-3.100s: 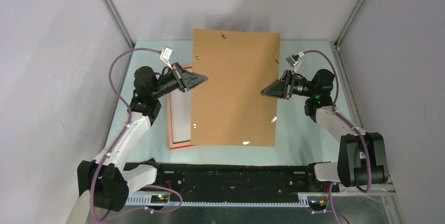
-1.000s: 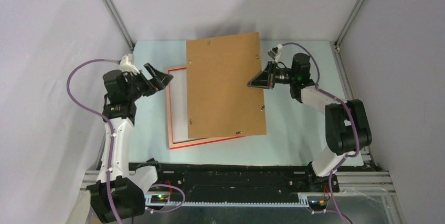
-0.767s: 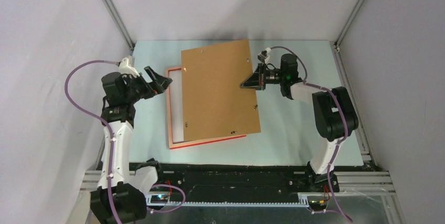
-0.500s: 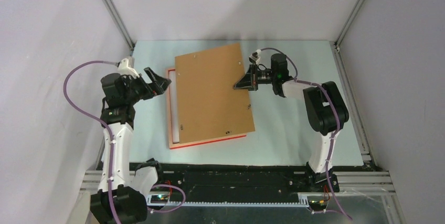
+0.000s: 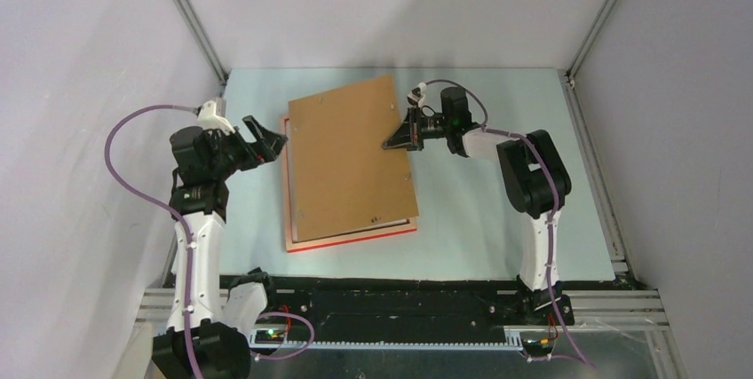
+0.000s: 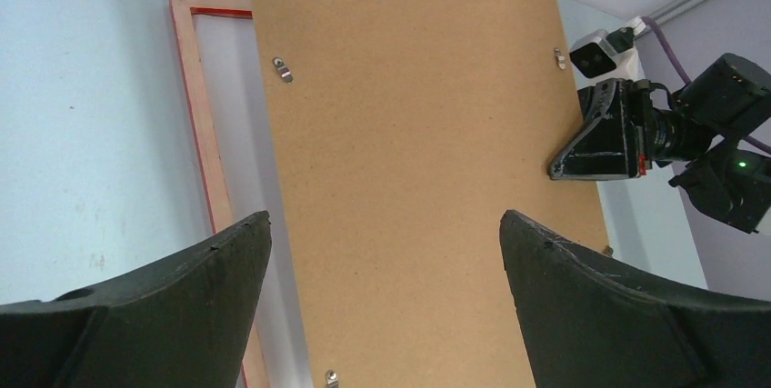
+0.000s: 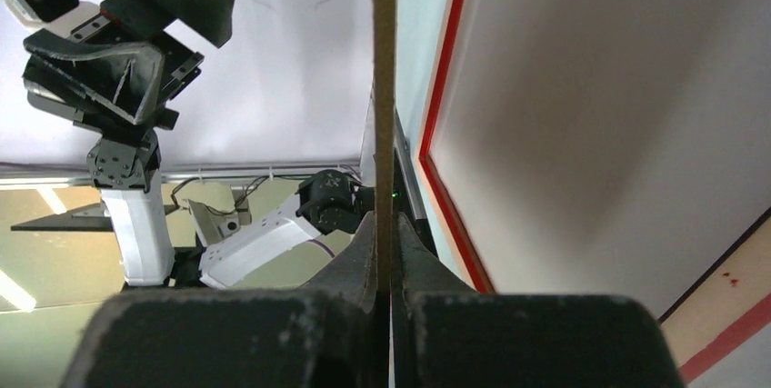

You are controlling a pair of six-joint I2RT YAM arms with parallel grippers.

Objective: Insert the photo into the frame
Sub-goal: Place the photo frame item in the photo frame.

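The frame (image 5: 355, 239) lies flat on the table left of centre, its red edge and pale wood rim (image 6: 193, 115) showing. A plain brown backing board (image 5: 351, 161) is tilted over it and covers most of it. My right gripper (image 5: 388, 144) is shut on the board's right edge, which stands edge-on between the jaws (image 7: 384, 224). My left gripper (image 5: 271, 135) hovers open and empty just left of the frame, its fingers wide apart (image 6: 384, 217). A white surface shows inside the frame (image 7: 445, 88). The photo is hidden.
Small metal turn clips (image 6: 283, 68) dot the board's rim. Grey walls and metal corner posts (image 5: 191, 19) close in the pale blue table (image 5: 497, 228) at the back and sides. The arm bases stand on a black rail (image 5: 391, 303) at the near edge.
My right gripper has carried the backing board leftward and down, from beside the frame to over it. The left gripper has opened and moved back to the left.
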